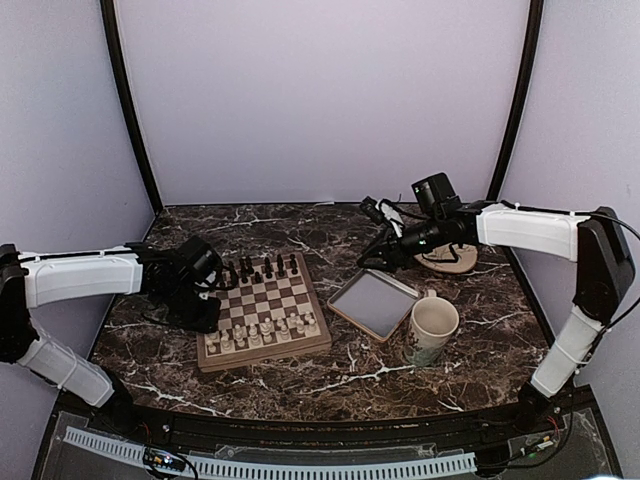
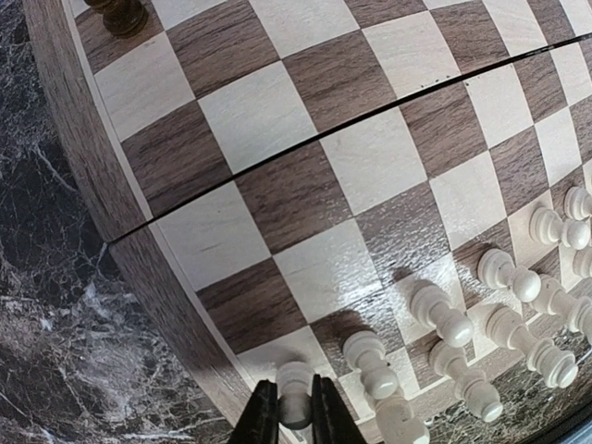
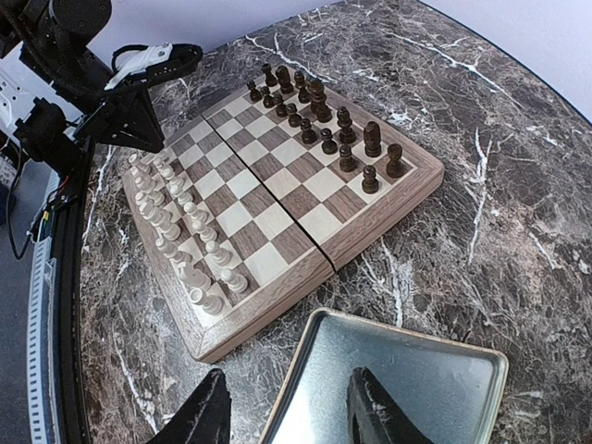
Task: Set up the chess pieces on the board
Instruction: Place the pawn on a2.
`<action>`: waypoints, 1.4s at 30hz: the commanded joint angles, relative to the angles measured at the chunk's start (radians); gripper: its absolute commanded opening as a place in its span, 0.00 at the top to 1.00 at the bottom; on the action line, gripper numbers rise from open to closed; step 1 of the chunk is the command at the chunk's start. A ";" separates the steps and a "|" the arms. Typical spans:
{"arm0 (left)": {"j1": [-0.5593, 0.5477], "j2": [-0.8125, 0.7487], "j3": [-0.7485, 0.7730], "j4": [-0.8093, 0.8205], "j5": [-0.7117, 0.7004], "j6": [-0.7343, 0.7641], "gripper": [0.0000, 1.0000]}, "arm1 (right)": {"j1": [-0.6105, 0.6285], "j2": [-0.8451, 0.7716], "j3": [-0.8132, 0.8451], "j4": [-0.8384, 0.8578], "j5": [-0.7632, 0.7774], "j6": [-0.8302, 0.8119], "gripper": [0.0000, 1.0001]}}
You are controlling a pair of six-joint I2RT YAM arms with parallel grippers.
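The wooden chessboard (image 1: 263, 310) lies left of centre on the marble table. Cream-white chessmen (image 1: 262, 330) stand in its two near rows and dark brown chessmen (image 1: 262, 268) along its far rows. My left gripper (image 2: 296, 412) is at the board's left edge (image 1: 205, 300), shut on a cream-white pawn (image 2: 296, 393) over a light square by the rim. More white pawns (image 2: 442, 314) stand in a row to its right. My right gripper (image 3: 287, 412) is open and empty, held above the grey metal tray (image 3: 407, 379), right of the board (image 3: 277, 185).
The grey tray (image 1: 375, 302) lies right of the board. A pale mug (image 1: 431, 330) stands by the tray's right corner. A round tan disc (image 1: 450, 260) lies under the right arm at the back right. White walls enclose the table.
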 commanded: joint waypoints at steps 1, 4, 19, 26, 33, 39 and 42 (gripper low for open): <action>0.005 0.011 -0.016 0.002 -0.006 0.012 0.86 | -0.003 0.009 -0.007 0.014 -0.011 -0.011 0.57; 0.005 0.016 -0.017 0.000 -0.008 0.012 0.86 | -0.002 0.008 -0.007 0.014 -0.010 -0.013 0.57; 0.005 0.014 -0.013 -0.013 -0.021 0.006 0.70 | -0.002 0.010 -0.002 0.006 -0.011 -0.014 0.57; 0.005 -0.016 -0.002 -0.019 -0.037 0.009 0.69 | -0.005 -0.009 0.033 -0.041 0.023 -0.038 0.57; 0.005 -0.042 0.051 -0.020 -0.086 0.043 0.67 | -0.013 -0.035 0.071 -0.085 0.061 -0.056 0.57; 0.005 -0.047 0.131 0.081 -0.119 0.151 0.66 | -0.041 -0.138 0.048 -0.088 0.183 -0.066 0.57; 0.005 -0.055 0.170 0.151 -0.156 0.224 0.66 | -0.081 -0.201 0.019 -0.092 0.231 -0.060 0.57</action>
